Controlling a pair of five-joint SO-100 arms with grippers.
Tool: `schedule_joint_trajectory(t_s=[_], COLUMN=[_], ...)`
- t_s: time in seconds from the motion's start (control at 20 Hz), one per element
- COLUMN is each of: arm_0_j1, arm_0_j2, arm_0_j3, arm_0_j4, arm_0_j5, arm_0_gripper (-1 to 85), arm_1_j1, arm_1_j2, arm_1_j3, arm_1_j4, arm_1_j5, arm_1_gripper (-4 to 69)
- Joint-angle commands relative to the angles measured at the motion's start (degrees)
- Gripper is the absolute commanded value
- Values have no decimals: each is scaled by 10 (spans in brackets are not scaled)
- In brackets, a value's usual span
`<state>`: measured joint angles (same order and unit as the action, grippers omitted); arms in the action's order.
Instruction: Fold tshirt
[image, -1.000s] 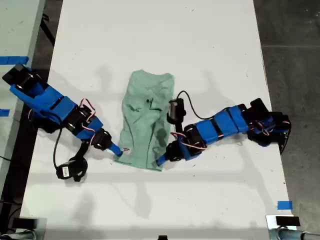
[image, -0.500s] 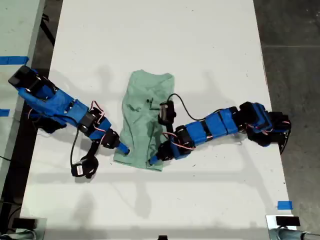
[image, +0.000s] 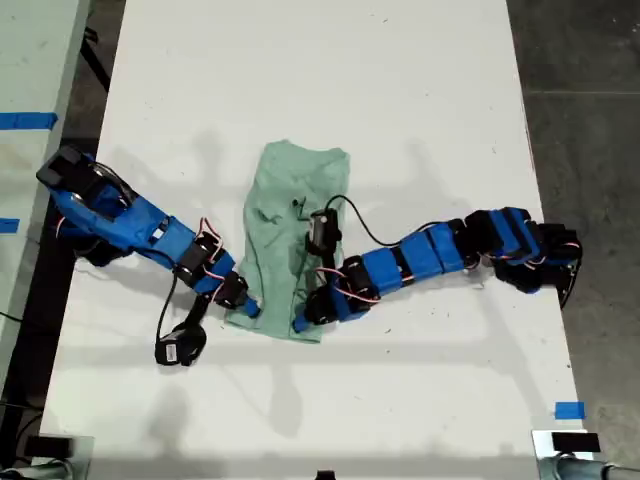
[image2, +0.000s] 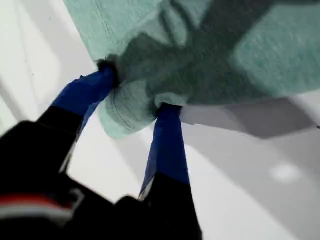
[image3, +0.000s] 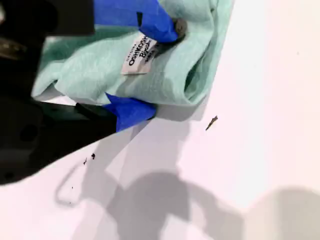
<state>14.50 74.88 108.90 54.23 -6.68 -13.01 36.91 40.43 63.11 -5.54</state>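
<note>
Jaws of both grippers — my first gripper (image2: 137, 95), my second gripper (image3: 150, 65) — carried tshirt (image: 290, 220) hem further up.

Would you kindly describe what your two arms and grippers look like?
Both arms are built of bright blue segments joined by black servo blocks, with thin red and white wires at the joints. Each carries a small black camera on a black cable. My first gripper and second gripper have blue fingers on black bodies.
</note>
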Motion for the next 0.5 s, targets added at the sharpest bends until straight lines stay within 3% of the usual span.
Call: schedule_joint_trajectory(t_s=[0.0,0.2,0.45], arm_0_j1=[4,18,47], arm_0_j2=[-2,0,-31], arm_0_j3=[-34,-124,-300], arm_0_j4=[4,100,162], arm_0_j5=[10,7,7], arm_0_gripper=[16,1,0], arm_1_j1=[-3,-12,-42], arm_1_j2=[-3,18,112], arm_1_j3=[-12,-13,-13], arm_1_j4=[-19,-3,76], arm_1_j5=[0,-2,-3], arm_1_gripper=[-7,-14,-13])
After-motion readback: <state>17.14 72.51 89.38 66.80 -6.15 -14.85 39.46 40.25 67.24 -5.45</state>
